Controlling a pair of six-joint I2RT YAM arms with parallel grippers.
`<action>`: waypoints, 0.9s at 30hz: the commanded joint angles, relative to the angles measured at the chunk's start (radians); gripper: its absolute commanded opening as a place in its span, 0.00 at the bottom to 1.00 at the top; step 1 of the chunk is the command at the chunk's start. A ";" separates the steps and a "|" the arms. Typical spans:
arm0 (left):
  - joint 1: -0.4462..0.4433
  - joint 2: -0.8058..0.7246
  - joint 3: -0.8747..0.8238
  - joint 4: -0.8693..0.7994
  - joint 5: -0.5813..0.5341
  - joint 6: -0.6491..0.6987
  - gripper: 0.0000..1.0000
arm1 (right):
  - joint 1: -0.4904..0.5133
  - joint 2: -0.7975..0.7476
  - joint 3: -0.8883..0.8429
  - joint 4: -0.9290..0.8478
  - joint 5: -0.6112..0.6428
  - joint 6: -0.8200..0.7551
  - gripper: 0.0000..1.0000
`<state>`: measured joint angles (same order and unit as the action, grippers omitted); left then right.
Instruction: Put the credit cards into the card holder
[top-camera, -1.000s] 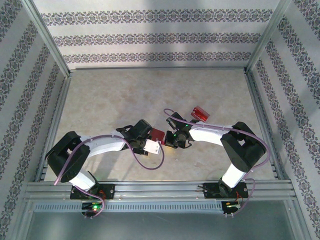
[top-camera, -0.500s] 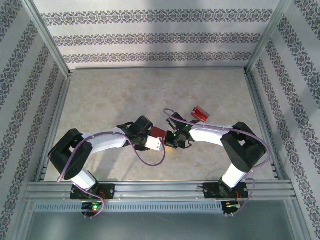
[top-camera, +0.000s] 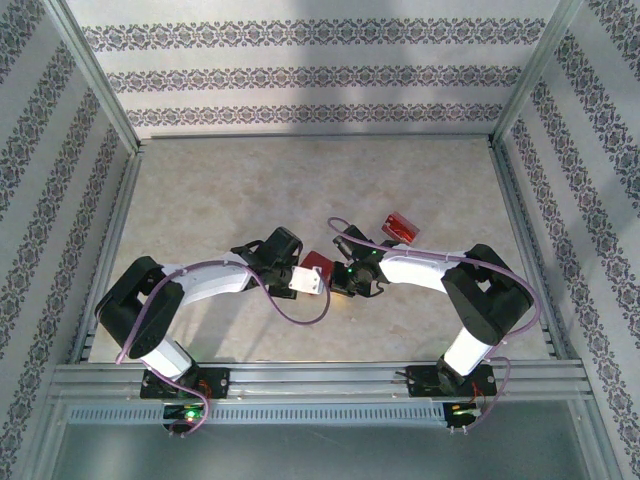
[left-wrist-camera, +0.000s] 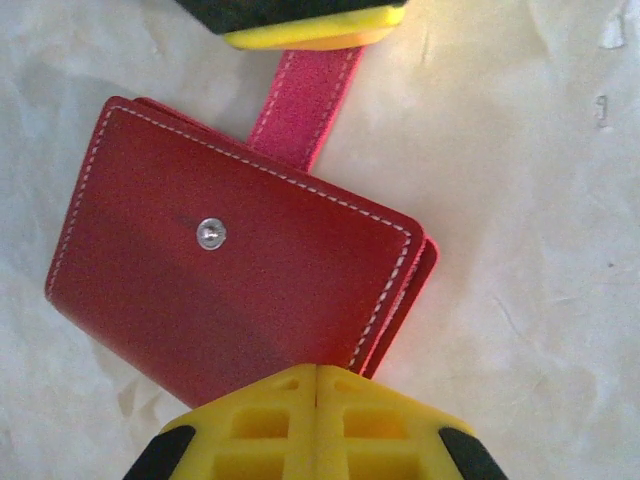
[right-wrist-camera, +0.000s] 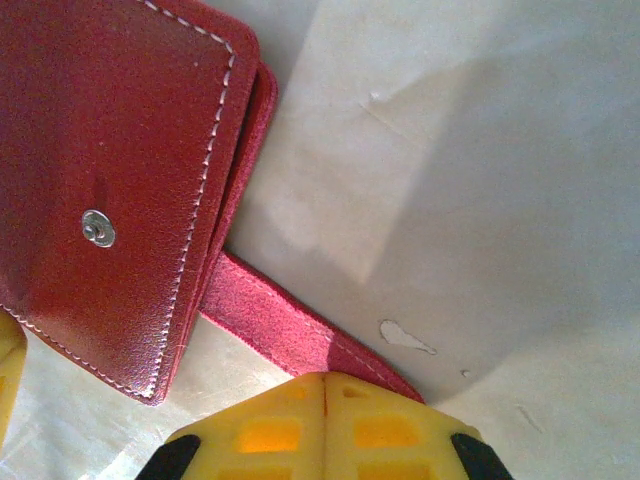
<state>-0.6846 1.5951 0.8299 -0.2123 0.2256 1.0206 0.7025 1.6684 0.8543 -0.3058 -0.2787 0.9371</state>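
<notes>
The card holder (top-camera: 318, 265) is a folded red wallet with a silver snap (left-wrist-camera: 210, 233), lying flat between the two arms. Its near edge (left-wrist-camera: 330, 330) runs in under the tips of my left gripper (left-wrist-camera: 316, 372), whose yellow fingers are shut on each other. The pink clasp tab (right-wrist-camera: 290, 330) stretches from the card holder (right-wrist-camera: 110, 170) to my right gripper (right-wrist-camera: 325, 380), which is shut on the tab's end. The tab (left-wrist-camera: 300, 100) and the right fingers (left-wrist-camera: 300, 30) also appear at the top of the left wrist view. The credit cards (top-camera: 399, 226) lie as a small red stack behind the right arm.
A metal frame and patterned walls (top-camera: 300, 80) bound the pale tabletop (top-camera: 250, 190). Open tabletop stretches behind and to the left of the arms. A purple cable (top-camera: 300, 310) hangs from the left arm near the card holder.
My left gripper has closed from partly open and edged forward over the card holder's near edge. The right gripper has kept its hold on the tab.
</notes>
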 joint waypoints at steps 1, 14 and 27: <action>0.013 0.011 0.015 0.027 0.021 0.001 0.30 | -0.006 -0.014 -0.008 -0.029 0.015 0.000 0.00; 0.014 0.086 0.040 0.043 -0.011 0.087 0.49 | -0.006 0.009 -0.015 -0.021 0.006 0.001 0.00; 0.044 0.098 0.085 0.015 0.062 -0.010 0.08 | -0.011 -0.004 -0.017 -0.037 0.010 -0.006 0.00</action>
<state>-0.6601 1.6939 0.9001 -0.1959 0.2485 1.0519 0.7021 1.6688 0.8543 -0.3058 -0.2787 0.9367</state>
